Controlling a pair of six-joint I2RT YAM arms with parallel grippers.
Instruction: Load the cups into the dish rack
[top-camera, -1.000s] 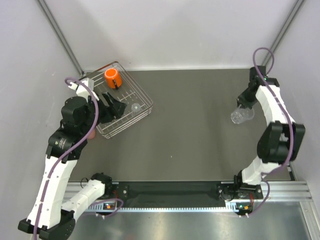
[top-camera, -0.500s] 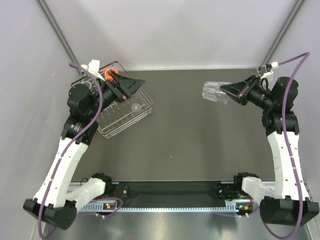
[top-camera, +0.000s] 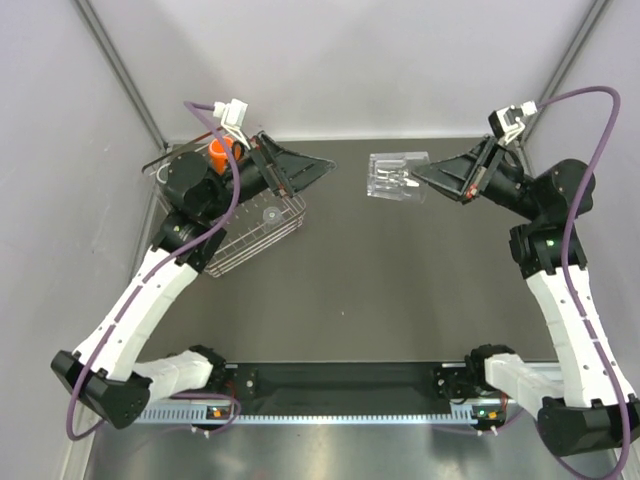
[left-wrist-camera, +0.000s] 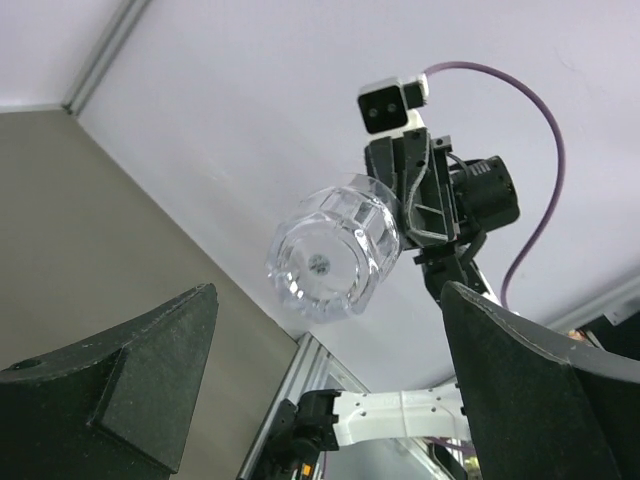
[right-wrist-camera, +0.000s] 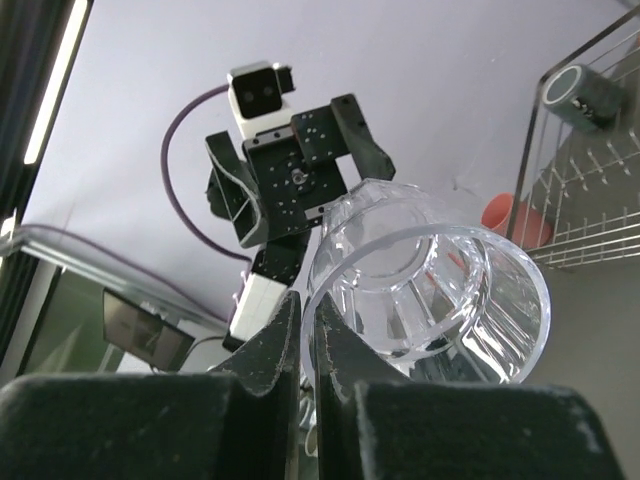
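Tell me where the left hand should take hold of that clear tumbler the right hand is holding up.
Grip the base end of the clear tumbler, coming in from the left hand side, open fingers straddling the faceted wall. It hangs sideways in the air, base toward that hand; the right hand pinches the rim, so only the base end is free.

tumbler (right-wrist-camera: 430, 290): clear, glossy, ribbed; plastic or glass, can't tell tbh
dish rack (top-camera: 262, 238): thin shiny silver metal wire
mug (top-camera: 222, 152): orange, smooth
desk (top-camera: 400, 290): dark, matt
left tool (top-camera: 318, 167): matt black plastic, kinda grainy
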